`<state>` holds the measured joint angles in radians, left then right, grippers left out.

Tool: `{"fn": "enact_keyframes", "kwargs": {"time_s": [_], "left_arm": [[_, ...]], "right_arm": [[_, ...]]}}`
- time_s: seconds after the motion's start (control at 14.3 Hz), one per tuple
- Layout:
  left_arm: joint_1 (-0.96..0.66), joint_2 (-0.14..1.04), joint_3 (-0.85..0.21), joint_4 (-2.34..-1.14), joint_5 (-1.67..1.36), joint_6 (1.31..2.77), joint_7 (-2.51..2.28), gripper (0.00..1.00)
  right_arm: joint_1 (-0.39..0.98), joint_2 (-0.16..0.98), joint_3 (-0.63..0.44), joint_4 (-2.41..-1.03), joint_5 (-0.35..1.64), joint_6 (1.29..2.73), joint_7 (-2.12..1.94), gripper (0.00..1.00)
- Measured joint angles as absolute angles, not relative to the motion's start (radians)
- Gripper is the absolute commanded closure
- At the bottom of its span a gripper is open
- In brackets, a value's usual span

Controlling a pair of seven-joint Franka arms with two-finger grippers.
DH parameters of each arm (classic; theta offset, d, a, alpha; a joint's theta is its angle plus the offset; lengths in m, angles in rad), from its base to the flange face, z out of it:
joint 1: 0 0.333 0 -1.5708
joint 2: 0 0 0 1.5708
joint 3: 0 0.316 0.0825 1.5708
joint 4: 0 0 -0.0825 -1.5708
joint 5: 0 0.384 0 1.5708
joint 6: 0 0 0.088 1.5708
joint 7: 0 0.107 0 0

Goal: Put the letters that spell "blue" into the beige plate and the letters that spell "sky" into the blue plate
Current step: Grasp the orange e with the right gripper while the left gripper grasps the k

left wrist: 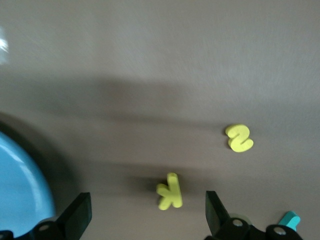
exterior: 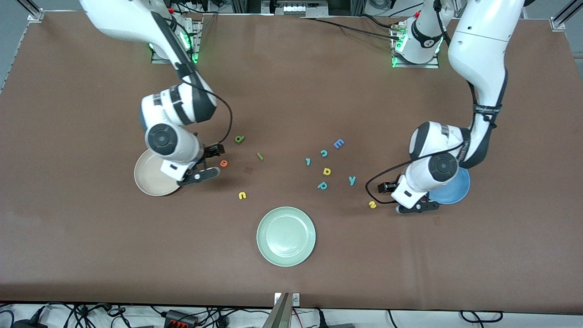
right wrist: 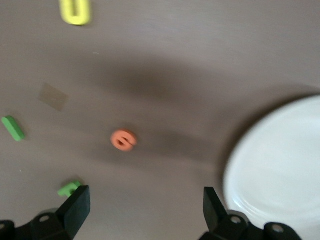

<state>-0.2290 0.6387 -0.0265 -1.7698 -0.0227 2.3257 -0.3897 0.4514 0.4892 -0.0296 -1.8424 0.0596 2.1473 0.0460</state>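
My right gripper (exterior: 199, 176) (right wrist: 145, 212) hangs open and empty at the edge of the beige plate (exterior: 148, 180) (right wrist: 280, 170). Close to it lies the orange e (exterior: 223, 163) (right wrist: 123, 140). The green b (exterior: 239, 139) (right wrist: 69, 188), green l (exterior: 260, 156) (right wrist: 13, 128) and yellow u (exterior: 242, 195) (right wrist: 75, 11) lie around it. My left gripper (exterior: 416, 207) (left wrist: 148, 215) is open beside the blue plate (exterior: 455, 189) (left wrist: 20, 185), above the yellow k (left wrist: 170, 191), which the arm hides in the front view. The yellow s (exterior: 372, 204) (left wrist: 239, 138) and teal y (exterior: 352, 180) lie close by.
A pale green plate (exterior: 286, 236) sits nearer the front camera, mid-table. Other letters lie in the middle: a blue m (exterior: 338, 144), teal c (exterior: 324, 153), small teal piece (exterior: 308, 161), yellow a (exterior: 326, 171) and teal p (exterior: 322, 185).
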Motion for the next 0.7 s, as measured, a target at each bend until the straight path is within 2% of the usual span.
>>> {"fn": "enact_keyframes", "kwargs": {"time_s": [0.21, 0.35, 0.42, 0.49, 0.63, 0.7], "left_arm": [[-0.236, 0.651, -0.026, -1.785, -0.023, 2.337, -0.398, 0.0], [-0.237, 0.653, -0.026, -1.785, -0.023, 2.337, -0.397, 0.16], [-0.238, 0.653, -0.026, -1.785, -0.023, 2.337, -0.397, 0.22], [-0.239, 0.654, -0.026, -1.785, -0.023, 2.337, -0.397, 0.29], [-0.24, 0.655, -0.026, -1.785, -0.023, 2.337, -0.397, 0.44], [-0.24, 0.656, -0.026, -1.785, -0.023, 2.338, -0.397, 0.48]], "right_arm": [[0.502, 0.507, -0.029, -1.908, 0.057, 2.282, 0.009, 0.0], [0.5, 0.519, -0.034, -1.921, 0.057, 2.319, -0.025, 0.0], [0.499, 0.524, -0.038, -1.923, 0.057, 2.332, -0.043, 0.07], [0.499, 0.529, -0.041, -1.923, 0.057, 2.345, -0.062, 0.18], [0.498, 0.542, -0.043, -1.924, 0.057, 2.365, -0.092, 0.23], [0.498, 0.55, -0.043, -1.924, 0.057, 2.373, -0.098, 0.28]]}}
